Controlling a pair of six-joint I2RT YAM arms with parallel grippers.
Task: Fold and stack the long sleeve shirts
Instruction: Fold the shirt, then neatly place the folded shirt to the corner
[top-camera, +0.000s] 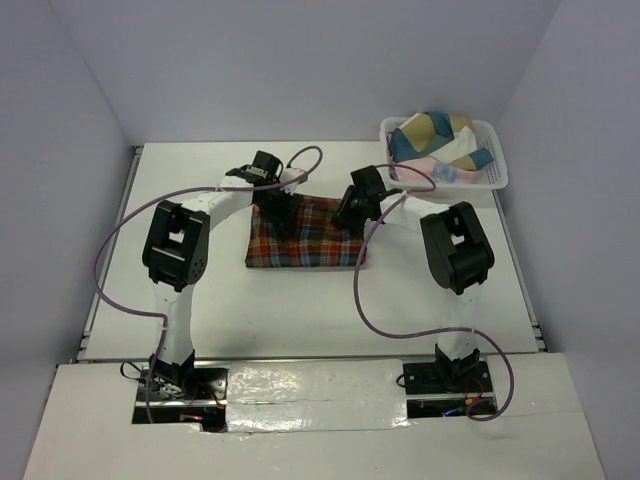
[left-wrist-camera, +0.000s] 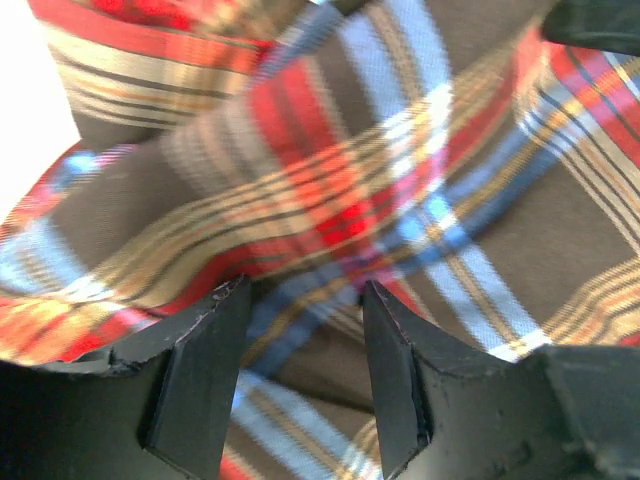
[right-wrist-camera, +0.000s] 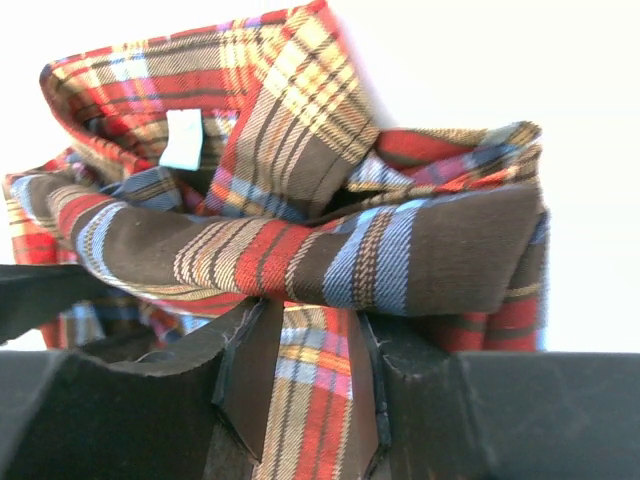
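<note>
Red-orange, brown and blue plaid flannel shirt (top-camera: 310, 245) lies folded into a rough rectangle at mid-frame on the white bench (top-camera: 300, 310), between the two arms.

Left hand (top-camera: 278, 212) is down on the upper left part of the plaid flannel shirt. In the left wrist view the left hand (left-wrist-camera: 300, 340) shows a fairly wide gap with plaid cloth (left-wrist-camera: 330, 200) filling the frame. Can't tell whether any cloth is pinched.

Right hand (top-camera: 350, 212) sits at the upper right edge of the shirt. In the right wrist view the right hand (right-wrist-camera: 305, 370) is opening around a strip of plaid, with bunched cloth (right-wrist-camera: 300, 250) just above it and a collar with a white label (right-wrist-camera: 183, 138) at upper left.

White slotted plastic basket (top-camera: 497, 180) sits at upper right of the bench, apart from the shirt, holding teal, tan, pink and white cloth (top-camera: 440, 135).
</note>
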